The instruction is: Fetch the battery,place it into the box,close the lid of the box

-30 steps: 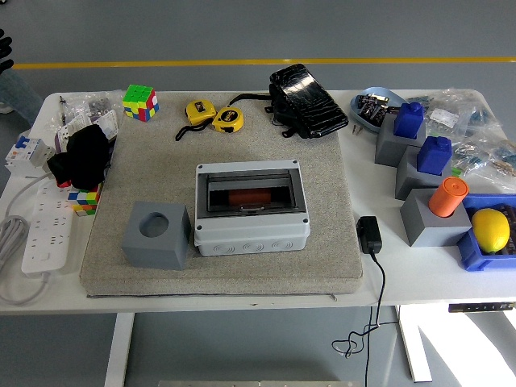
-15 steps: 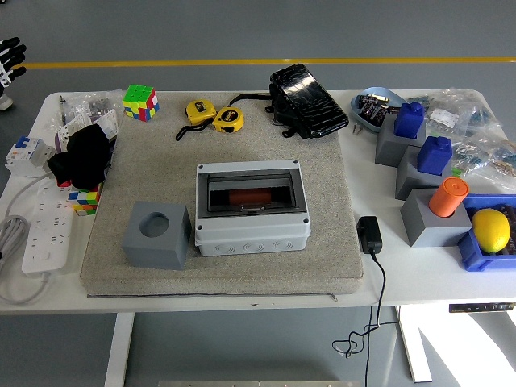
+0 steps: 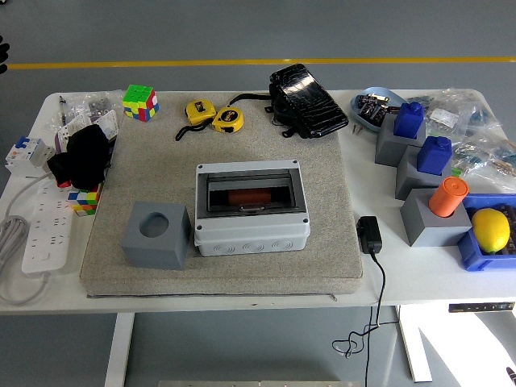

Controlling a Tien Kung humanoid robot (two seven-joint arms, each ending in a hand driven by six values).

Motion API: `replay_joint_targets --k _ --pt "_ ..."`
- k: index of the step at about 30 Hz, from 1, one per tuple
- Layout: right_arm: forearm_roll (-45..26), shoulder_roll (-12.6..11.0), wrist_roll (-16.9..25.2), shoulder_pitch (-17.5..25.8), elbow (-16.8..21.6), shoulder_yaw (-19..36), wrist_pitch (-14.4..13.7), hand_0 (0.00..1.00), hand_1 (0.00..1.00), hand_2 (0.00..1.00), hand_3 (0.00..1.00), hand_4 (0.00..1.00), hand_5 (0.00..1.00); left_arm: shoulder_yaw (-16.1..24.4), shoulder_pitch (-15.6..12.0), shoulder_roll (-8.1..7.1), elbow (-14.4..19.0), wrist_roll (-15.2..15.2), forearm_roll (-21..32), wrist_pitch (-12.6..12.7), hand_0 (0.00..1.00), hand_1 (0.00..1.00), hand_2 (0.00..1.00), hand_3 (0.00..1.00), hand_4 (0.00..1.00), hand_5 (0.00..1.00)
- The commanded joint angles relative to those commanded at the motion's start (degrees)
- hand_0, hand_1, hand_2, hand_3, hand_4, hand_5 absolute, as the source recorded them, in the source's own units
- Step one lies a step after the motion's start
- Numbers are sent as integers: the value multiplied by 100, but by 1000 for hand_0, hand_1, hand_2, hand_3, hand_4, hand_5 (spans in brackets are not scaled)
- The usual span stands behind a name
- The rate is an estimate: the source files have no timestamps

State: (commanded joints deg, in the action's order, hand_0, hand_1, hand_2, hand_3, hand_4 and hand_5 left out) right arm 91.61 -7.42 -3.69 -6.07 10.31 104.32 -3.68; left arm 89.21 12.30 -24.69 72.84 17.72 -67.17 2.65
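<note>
A grey plastic box stands in the middle of a grey mat. Its dark see-through lid lies shut over the top. A reddish-brown cylinder, the battery, shows through the lid, lying lengthwise inside the box. Only the dark fingertips of my right hand are in view, at the bottom right edge.
A grey cube with a round hole stands just left of the box. Two yellow tape measures, a black pouch and a puzzle cube lie at the back. Grey blocks with blue and orange caps and a lemon are at the right, a power strip at the left.
A small dark and white thing at the far top left edge has shifted and is now almost out of the picture. Nothing on the table has moved.
</note>
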Motion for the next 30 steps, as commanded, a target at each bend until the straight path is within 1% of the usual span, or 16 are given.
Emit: replay_joint_targets --k 9,17,18,19,23,30 --pt "13 43 17 -14 0 102 -9 846 824 783 818 998 998 32 -33 10 12 3 22 32 853 903 888 868 998 919" --pt "-56 41 20 -33 0 50 -9 846 824 783 818 998 998 126 -21 127 15 58 116 102 853 896 879 865 998 919" --pt "-56 40 21 -36 0 51 -10 847 824 783 818 998 998 128 -23 135 16 61 123 104 851 885 875 860 998 896" --pt "-54 40 22 -39 0 54 -11 847 824 783 818 998 998 128 -26 141 15 63 132 105 851 885 875 860 998 896" --pt "-81 43 35 -65 0 34 -13 847 824 783 818 998 998 122 -30 127 16 60 147 102 851 885 875 860 998 896" --pt "-46 50 21 -80 0 17 -9 846 824 784 818 998 998 127 -50 151 21 66 175 102 851 875 877 863 998 902"
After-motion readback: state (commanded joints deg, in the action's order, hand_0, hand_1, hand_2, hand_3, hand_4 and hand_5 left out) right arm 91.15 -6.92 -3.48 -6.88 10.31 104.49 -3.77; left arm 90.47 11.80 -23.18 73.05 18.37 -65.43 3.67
